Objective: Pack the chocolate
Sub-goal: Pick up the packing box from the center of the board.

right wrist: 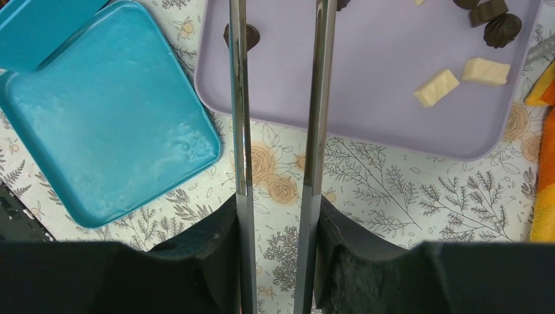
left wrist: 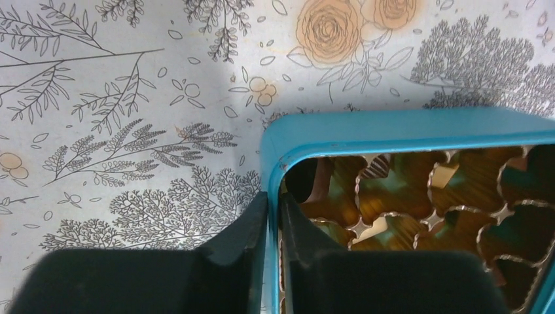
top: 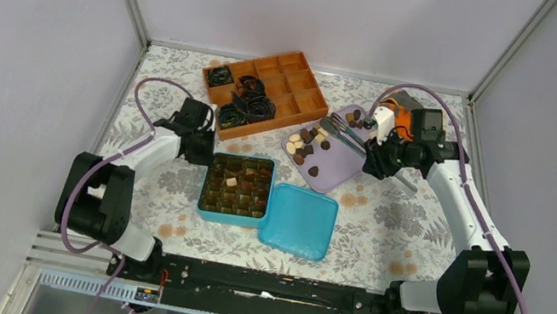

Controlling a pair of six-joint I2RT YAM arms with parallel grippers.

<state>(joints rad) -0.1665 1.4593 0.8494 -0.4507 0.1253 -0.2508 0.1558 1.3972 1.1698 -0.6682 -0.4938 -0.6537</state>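
Top external view, contents set out from the teal box (top: 203, 196), which stands mid-table on a floral cloth (top: 385, 219).

1. Teal box: lidless, with a gold-edged cell insert. A few cells hold chocolate (top: 232, 182), at least two pieces cream-white and the others brown.
2. Teal lid (top: 298, 221): lies flat against the box's right side.
3. Lavender tray (top: 337, 172): beyond the box and to its right. It carries loose chocolate in dark brown, mid brown and cream-white, clustered on the tray's box-side half, with a few pieces at its far corner.
4. Orange divided tray (top: 305, 84): beyond the box, further off than the lavender tray. Black paper cups (top: 254, 105) fill its compartments on the box side.
5. Markings: small tags on the base rail, nearer the camera than the box, probably labels; too small to read.
6. Left gripper (left wrist: 273, 203): clamped on the box's wall at the far-left corner. One finger is outside and one inside, with only the wall between them.
7. Right gripper (right wrist: 278, 216): beyond the box and right of it, at the lavender tray's right edge. It is closed around metal tongs (right wrist: 240, 98). The two blades stand apart and parallel and reach over the tray, with nothing between them. The blade tips run out of the right wrist view.
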